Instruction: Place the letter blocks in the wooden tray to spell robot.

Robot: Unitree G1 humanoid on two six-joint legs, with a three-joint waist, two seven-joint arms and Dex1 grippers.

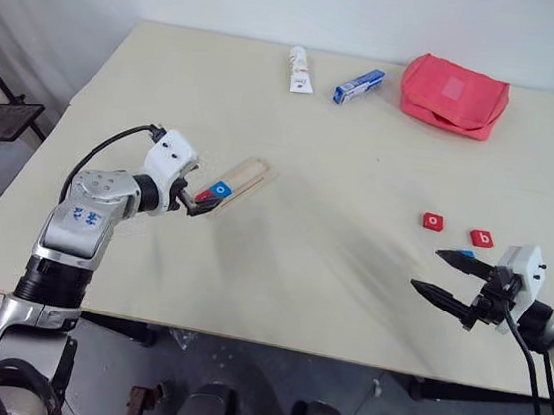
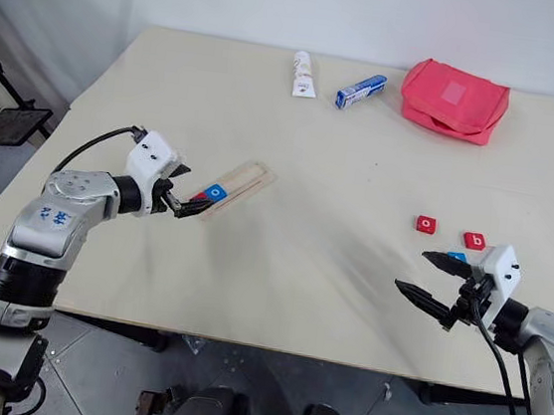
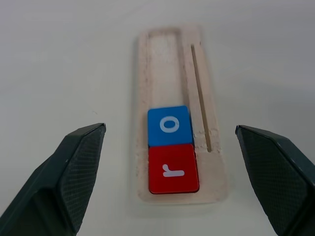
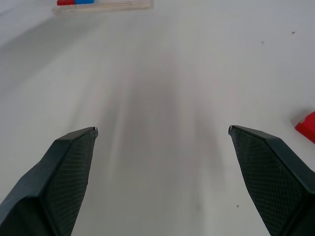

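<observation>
Red r tile (image 3: 173,168) and blue o tile (image 3: 169,126) seated touching at near end of wooden tray (image 3: 171,59). Left gripper (image 3: 172,179) spread wide, empty, just before tray. Right gripper (image 1: 451,277) likewise released, near loose red o tile (image 1: 434,221), red b tile (image 1: 482,238) and a blue tile (image 1: 465,254).

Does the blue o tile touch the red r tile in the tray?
Touching. The left wrist view shows the blue o tile and red r tile edge to edge in the tray, without gap.
</observation>
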